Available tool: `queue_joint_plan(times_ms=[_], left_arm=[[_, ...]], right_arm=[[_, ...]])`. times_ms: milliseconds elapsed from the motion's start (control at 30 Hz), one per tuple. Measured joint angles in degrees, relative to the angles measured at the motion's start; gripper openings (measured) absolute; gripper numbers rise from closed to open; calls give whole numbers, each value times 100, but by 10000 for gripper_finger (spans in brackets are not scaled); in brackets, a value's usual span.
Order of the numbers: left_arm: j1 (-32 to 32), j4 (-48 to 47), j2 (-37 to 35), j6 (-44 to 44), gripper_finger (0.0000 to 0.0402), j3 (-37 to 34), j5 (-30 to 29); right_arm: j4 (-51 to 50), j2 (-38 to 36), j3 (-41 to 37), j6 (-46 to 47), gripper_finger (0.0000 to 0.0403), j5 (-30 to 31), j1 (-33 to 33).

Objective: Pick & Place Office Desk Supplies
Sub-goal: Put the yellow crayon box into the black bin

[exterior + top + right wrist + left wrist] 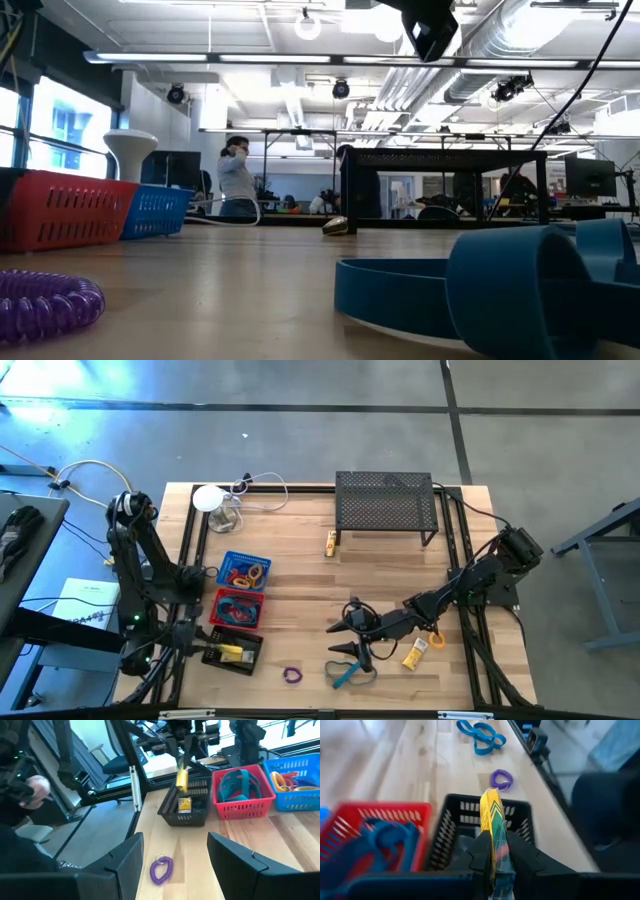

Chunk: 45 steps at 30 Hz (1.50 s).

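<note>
Wooden planks make up the table (pixel 300 575) that we see from above, with a black mesh shelf (pixel 385 503) at its far edge and a white round device (pixel 208 498) at the far left corner. Along the left side we find three small baskets in a row: a blue basket (pixel 243 572) farthest, a red basket (pixel 239 608) in the middle and a black basket (pixel 233 650) nearest. Our left gripper (pixel 496 851) hangs over the black basket, its fingers clamped on a yellow tube (pixel 492 822). Another yellow tube (pixel 184 804) lies inside that basket. Our right gripper (pixel 350 635) is at the near middle of the table with its fingers spread and nothing between them, just above a blue elastic loop (pixel 347 674). A purple ring (pixel 292 675) lies left of the loop, and a third yellow tube (pixel 415 653) lies to its right.
</note>
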Motion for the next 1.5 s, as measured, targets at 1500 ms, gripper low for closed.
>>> queue_joint_plan(times_ms=[1500], left_arm=[[1978,436,0,-1364,63,0,2665]], right_arm=[[-56,2,0,0,208,48,37]])
